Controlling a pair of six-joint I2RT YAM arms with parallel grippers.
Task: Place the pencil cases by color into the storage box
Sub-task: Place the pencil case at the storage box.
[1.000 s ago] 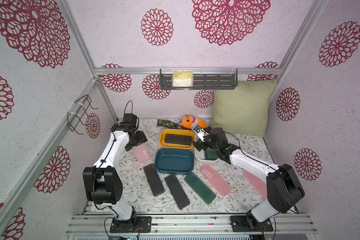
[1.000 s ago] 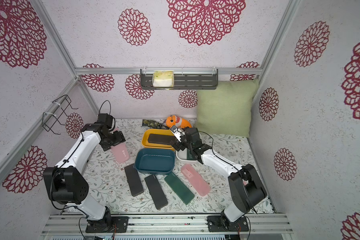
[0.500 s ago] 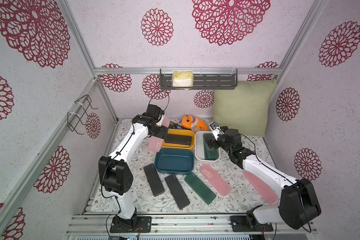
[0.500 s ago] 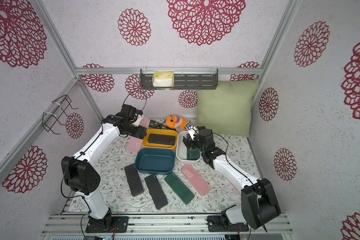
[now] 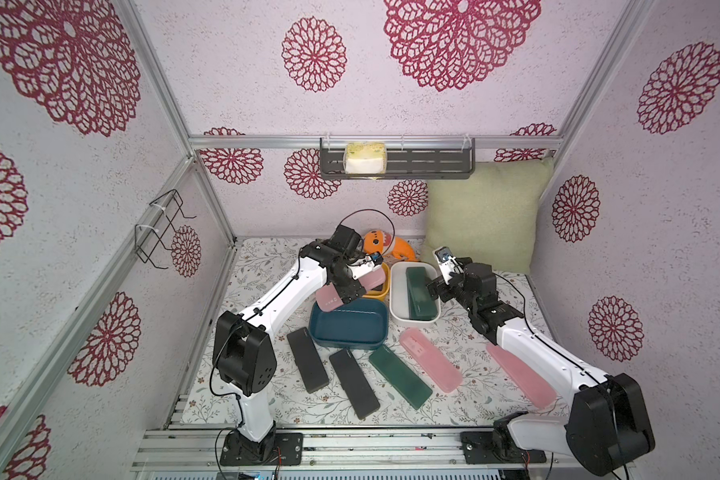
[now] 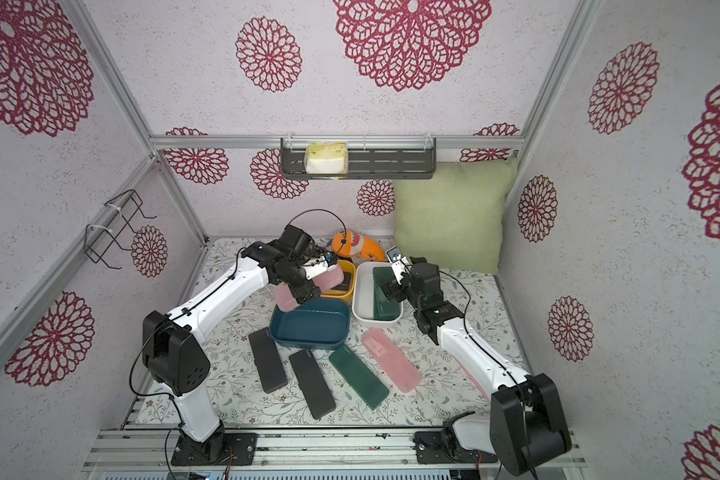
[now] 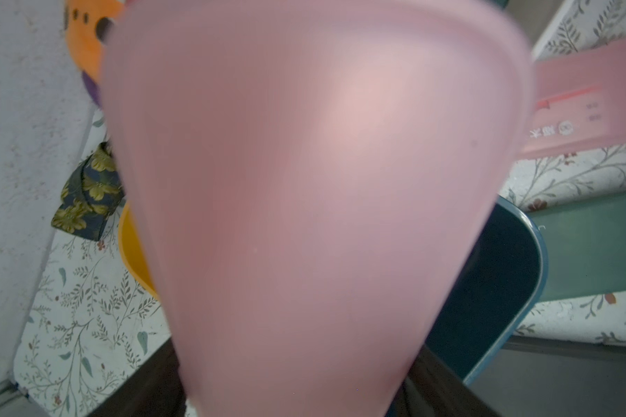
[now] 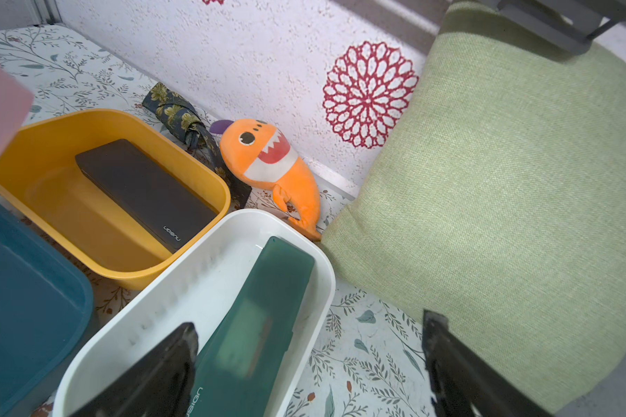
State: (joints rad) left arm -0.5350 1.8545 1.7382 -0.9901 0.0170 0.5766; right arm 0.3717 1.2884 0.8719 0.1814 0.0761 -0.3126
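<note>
My left gripper is shut on a pale pink pencil case, held tilted in the air above the gap between the yellow tub and the blue tub. That case fills the left wrist view. A black case lies in the yellow tub. A green case lies in the white tub. My right gripper hangs open over that tub's right rim, holding nothing. Two black cases, a green one and two pink ones lie on the mat.
An orange plush shark and a dark floral cloth lie by the back wall behind the tubs. A green cushion leans in the back right corner, close to my right gripper. A wall shelf holds a sponge.
My left arm has lifted the pink case from the far left of the mat and swung it right, over the tubs. My right gripper has drawn back a little to the right.
</note>
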